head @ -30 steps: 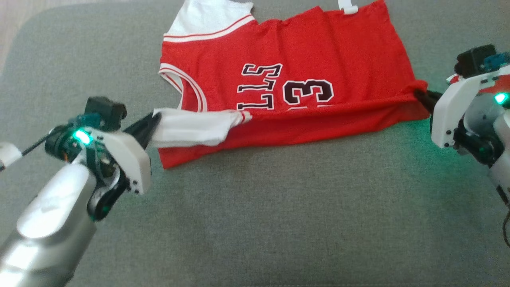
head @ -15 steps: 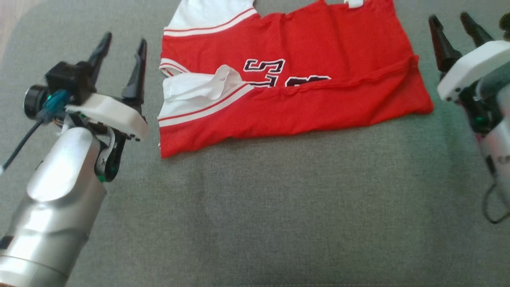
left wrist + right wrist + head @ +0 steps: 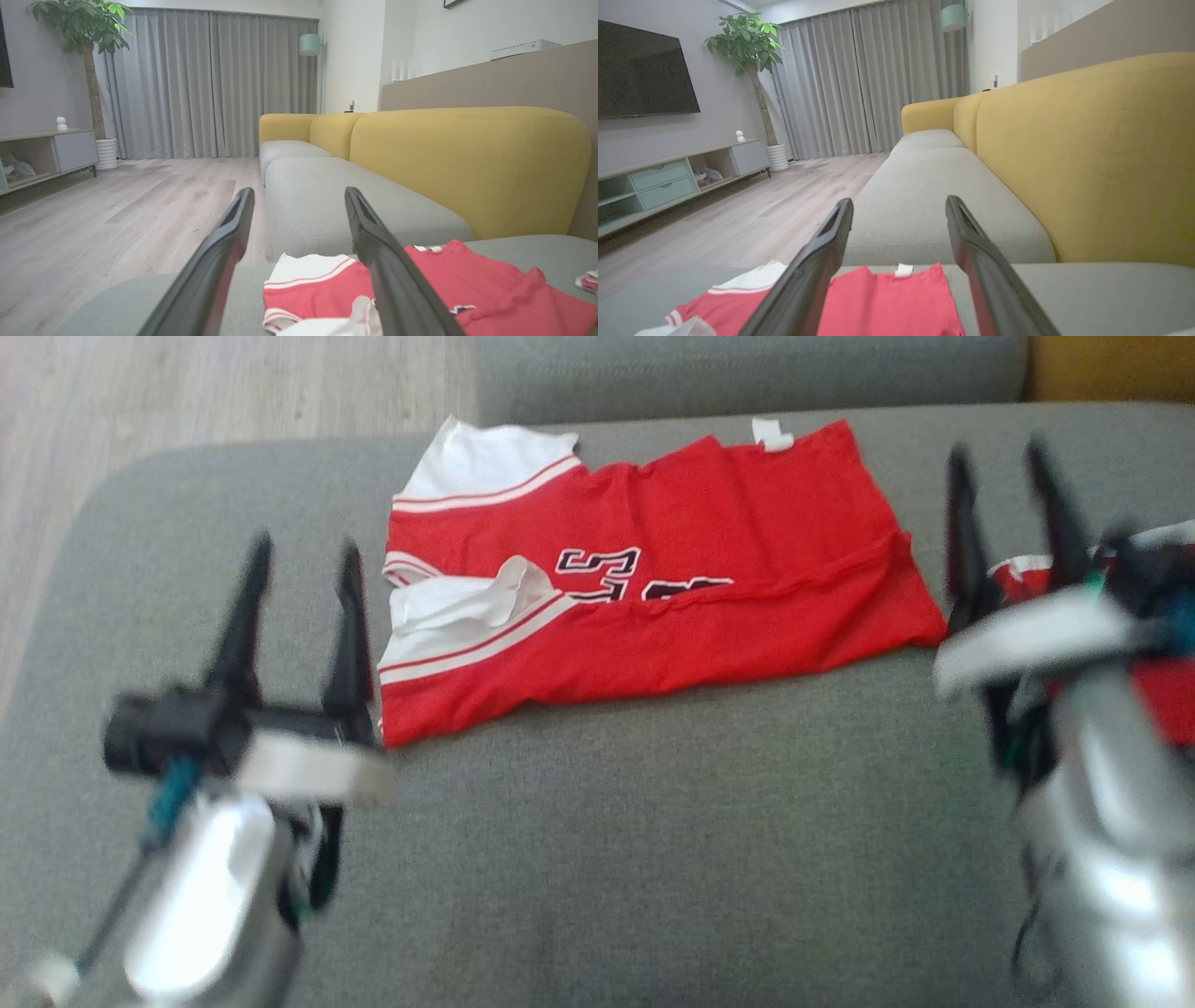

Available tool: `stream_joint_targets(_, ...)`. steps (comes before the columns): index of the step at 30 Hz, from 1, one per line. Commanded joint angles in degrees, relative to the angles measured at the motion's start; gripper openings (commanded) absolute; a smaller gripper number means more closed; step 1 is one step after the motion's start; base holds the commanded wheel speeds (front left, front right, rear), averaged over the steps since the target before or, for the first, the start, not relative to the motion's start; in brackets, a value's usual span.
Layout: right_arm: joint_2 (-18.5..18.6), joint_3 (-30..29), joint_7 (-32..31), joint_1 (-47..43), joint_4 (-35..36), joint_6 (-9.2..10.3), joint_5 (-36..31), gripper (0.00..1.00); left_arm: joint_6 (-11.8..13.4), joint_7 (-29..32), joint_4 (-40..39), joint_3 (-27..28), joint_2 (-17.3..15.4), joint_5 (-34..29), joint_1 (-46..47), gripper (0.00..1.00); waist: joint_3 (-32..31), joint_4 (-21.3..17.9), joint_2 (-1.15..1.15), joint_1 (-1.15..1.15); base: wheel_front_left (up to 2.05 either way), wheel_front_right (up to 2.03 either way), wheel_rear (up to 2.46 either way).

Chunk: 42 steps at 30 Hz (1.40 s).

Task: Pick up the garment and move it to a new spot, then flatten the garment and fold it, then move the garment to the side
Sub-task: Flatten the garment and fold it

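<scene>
Found bare seat cushion across the near half, open to approach. Logged jersey flat on the far half, flanked by left gripper and right gripper, fingers spread. Noted yellow backrest walling the far right. Possibly more red cloth beside the right gripper; too blurred to confirm.

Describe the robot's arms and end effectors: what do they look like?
The left forearm and right forearm are shiny silver. The left end effector and right end effector each have two long, tapering black fingers on a white plate. A black camera with a teal plug sits on the left wrist.
</scene>
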<state>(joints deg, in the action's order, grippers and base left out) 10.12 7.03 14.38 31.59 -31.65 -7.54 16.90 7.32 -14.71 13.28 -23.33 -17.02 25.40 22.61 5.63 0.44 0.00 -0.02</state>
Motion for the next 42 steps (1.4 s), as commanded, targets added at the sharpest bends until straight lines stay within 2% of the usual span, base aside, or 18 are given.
stream_joint_targets(1,-2.21,-1.16,0.6,-3.39,4.15,0.05,-2.78,1.0,0.75,-0.28,-2.85,3.22,-0.61,-1.32,-0.61,1.0,-1.17,-0.28,0.0,0.02,0.0,0.0,0.0)
stream_joint_targets(5,-6.12,-6.17,0.61,-14.49,11.37,0.05,-7.97,1.0,1.08,-0.28,-4.82,5.13,2.31,-3.06,-8.52,1.0,-2.37,-0.55,0.0,0.02,0.0,0.0,0.0)
stream_joint_targets(12,-7.2,-4.82,0.61,-22.44,15.24,0.05,-9.08,1.0,-0.75,-0.29,-3.06,7.51,4.3,-5.73,-13.48,1.0,-1.25,-1.28,0.0,0.02,0.0,0.0,0.0)
stream_joint_targets(17,-7.23,-5.07,0.62,-21.76,17.44,0.05,-7.2,1.0,-2.53,-0.29,1.08,8.32,4.48,-6.98,-11.46,1.0,1.15,-2.08,0.0,0.02,0.0,0.0,0.0)
stream_joint_targets(25,-7.24,-4.67,0.62,-20.37,18.68,0.05,-6.13,1.0,-2.86,4.86,13.51,7.84,4.3,-6.44,-5.09,1.0,5.22,-3.43,0.0,0.02,0.0,0.0,0.0)
stream_joint_targets(36,-7.24,-4.11,0.62,-19.18,18.93,0.05,-5.44,1.0,-5.37,7.55,22.93,7.32,4.48,-4.58,0.73,1.0,8.54,-5.6,0.0,0.02,0.0,0.0,0.0)
stream_joint_targets(42,-7.24,-3.53,0.62,-18.71,19.03,0.05,-4.95,1.0,-5.58,14.79,28.31,6.28,4.58,-3.77,2.5,1.0,9.6,-6.92,0.0,0.02,0.0,0.0,0.0)
